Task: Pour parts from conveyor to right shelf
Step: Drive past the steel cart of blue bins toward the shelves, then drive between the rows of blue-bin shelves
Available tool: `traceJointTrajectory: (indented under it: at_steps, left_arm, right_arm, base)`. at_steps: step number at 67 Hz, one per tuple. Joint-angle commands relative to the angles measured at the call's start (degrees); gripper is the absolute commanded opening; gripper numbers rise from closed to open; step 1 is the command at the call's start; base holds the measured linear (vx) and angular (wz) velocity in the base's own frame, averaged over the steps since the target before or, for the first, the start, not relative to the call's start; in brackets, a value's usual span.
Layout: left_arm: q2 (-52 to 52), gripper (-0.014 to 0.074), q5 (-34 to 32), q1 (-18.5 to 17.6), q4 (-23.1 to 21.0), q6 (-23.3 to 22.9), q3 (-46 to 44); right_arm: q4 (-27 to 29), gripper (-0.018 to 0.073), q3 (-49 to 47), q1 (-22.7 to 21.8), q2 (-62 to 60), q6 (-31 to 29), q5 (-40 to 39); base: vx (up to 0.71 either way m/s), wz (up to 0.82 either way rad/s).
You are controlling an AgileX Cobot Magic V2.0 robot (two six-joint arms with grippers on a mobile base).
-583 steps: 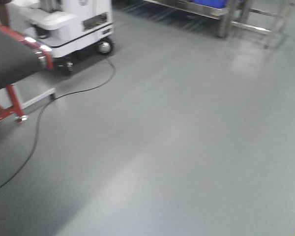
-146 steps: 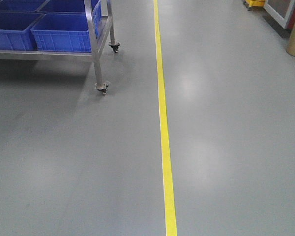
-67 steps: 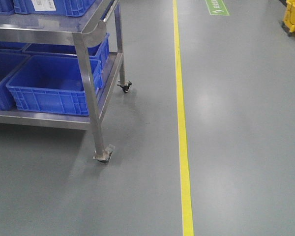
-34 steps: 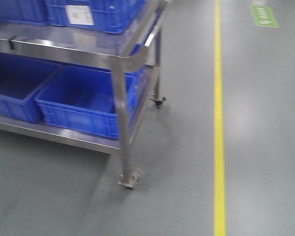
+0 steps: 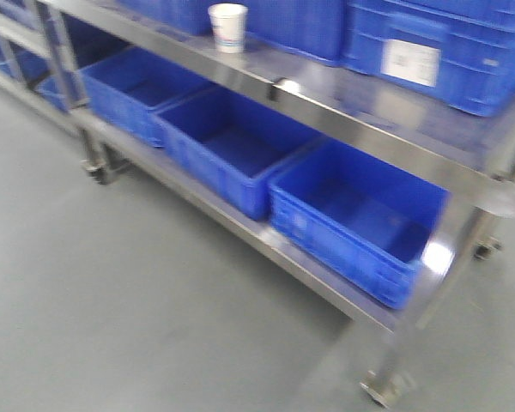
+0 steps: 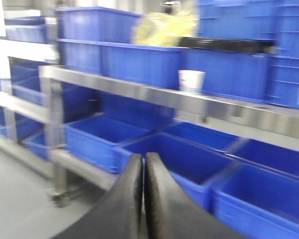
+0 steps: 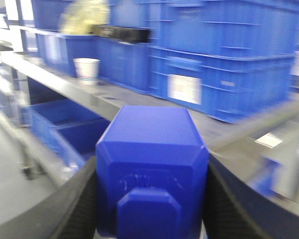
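The block (image 7: 152, 169) sits in the right gripper (image 7: 152, 201), pinched between its two black fingers (image 7: 77, 209), one against each side. It is bright blue, with bevelled corners, and a small raised tab on the face turned toward the wrist camera. It is held up in the air in front of the shelf (image 5: 360, 129), touching nothing but the fingers.

The left gripper (image 6: 144, 164) carries nothing — its two dark fingertips are pressed together, with only a thin seam between them. It points at the shelf's lower tier.

The shelf is a shiny steel rack with two tiers in view. Three open lower bins (image 5: 360, 219) stand side by side along the lower tier, their long sides touching or nearly so, and what shows of their insides is bare. Upper bins (image 5: 446, 47) are stacked on the upper tier, set back from its front edge; one bears a white label (image 5: 410, 62), too blurred to read. A white paper cup (image 5: 228, 27) stands upright near the front edge of the upper tier, just in front of the bins. In the left wrist view something pale yellow (image 6: 159, 27) rises out of one upper bin, too blurred to tell what it is.

A caster (image 5: 379, 390) under the shelf's near corner post rests on the grey floor (image 5: 112, 292).
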Motion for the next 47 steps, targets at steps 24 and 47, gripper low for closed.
traceJointTrajectory:
  at_steps: [24,47]
  left_arm:
    - [-0.6,-0.0006,-4.5,0.0,-0.5,-0.4,1.5]
    - [-0.6,-0.0006,-4.5,0.0,-0.5,-0.4,1.5]
  right_arm:
    - [-0.2,-0.0004,-1.6,-0.1,0.7,-0.4,-4.6]
    - [-0.2,-0.0004,-1.6,-0.1,0.7,-0.4,-4.6]
  base:
    - [0.21,0.83]
    - [0.18,0.75]
